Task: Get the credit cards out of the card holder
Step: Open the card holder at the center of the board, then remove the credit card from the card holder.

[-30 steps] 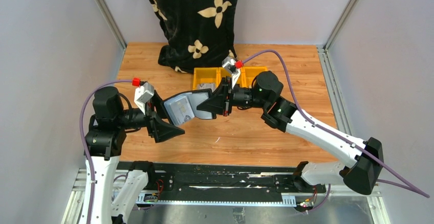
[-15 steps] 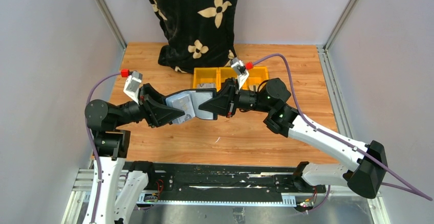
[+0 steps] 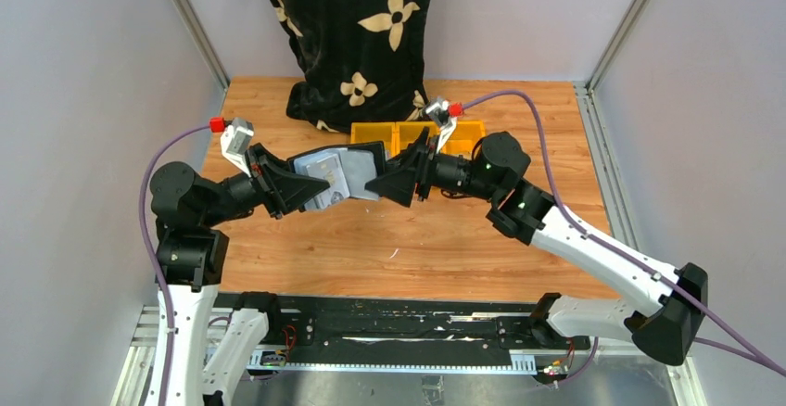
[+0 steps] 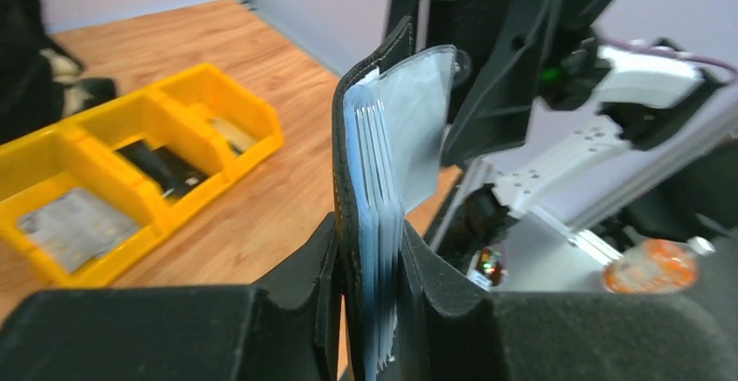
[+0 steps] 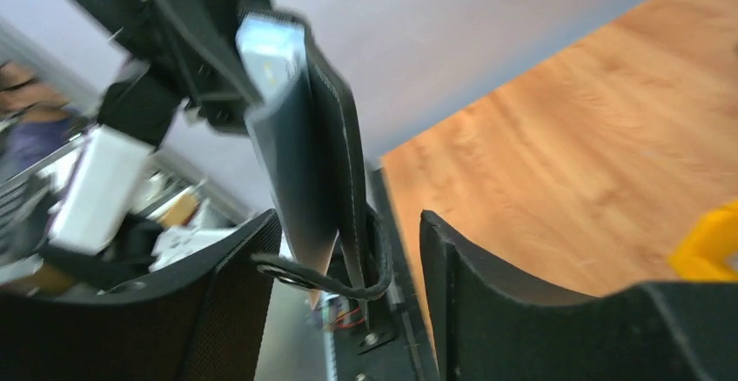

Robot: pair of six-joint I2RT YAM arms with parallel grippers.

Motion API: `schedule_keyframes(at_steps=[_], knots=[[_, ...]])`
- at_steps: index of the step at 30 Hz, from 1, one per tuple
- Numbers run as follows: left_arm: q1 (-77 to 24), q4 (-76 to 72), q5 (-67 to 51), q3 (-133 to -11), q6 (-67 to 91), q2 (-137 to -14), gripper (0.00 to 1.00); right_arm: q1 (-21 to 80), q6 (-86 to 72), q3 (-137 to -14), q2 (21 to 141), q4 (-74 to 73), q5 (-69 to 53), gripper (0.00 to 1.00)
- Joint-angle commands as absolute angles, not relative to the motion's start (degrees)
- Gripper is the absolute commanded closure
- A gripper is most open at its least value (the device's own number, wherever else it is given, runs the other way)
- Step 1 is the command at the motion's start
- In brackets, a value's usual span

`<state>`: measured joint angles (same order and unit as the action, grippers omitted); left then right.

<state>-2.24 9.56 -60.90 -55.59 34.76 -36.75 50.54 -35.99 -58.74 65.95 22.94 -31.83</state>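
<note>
While left claw pinches stitched black card holder, thin credit cards layered inside, right claw gaping around it.

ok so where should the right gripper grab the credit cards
Likely the credit cards' fanned free edges beyond the left gripper, pinching across the thin stack from the card holder's open inner side; its black cover blocks the other face.

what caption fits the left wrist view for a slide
Left pincer clamps the card holder edge-on, cards stacked inside, yellow bins on the table behind.
</note>
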Motion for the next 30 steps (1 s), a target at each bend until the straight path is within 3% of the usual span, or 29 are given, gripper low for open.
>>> schedule_keyframes(at_steps=[1, 6, 17, 28, 30], knots=[[-2.2, 31.7, -48.9, -60.6, 17.2, -39.6, 1.00, 48.5, -27.7, -68.5, 63.0, 4.8, -17.2, 0.35], [-2.2, 40.4, -41.6, -62.9, 11.9, -44.6, 1.00, 49.8, -29.4, -71.9, 63.8, 3.5, -20.6, 0.32], [-2.2, 36.6, -61.3, -63.2, 15.8, -46.2, 0.96, 51.8, -37.0, -71.5, 75.9, 9.0, -37.1, 0.32], [-2.2, 25.2, -71.5, -59.8, 26.9, -43.5, 0.94, 51.8, -41.5, -66.3, 76.9, 15.8, -40.9, 0.41], [-2.2, 25.2, -72.0, -59.9, 27.0, -43.5, 0.93, 51.8, -43.1, -65.5, 76.9, 18.9, -41.4, 0.47]])
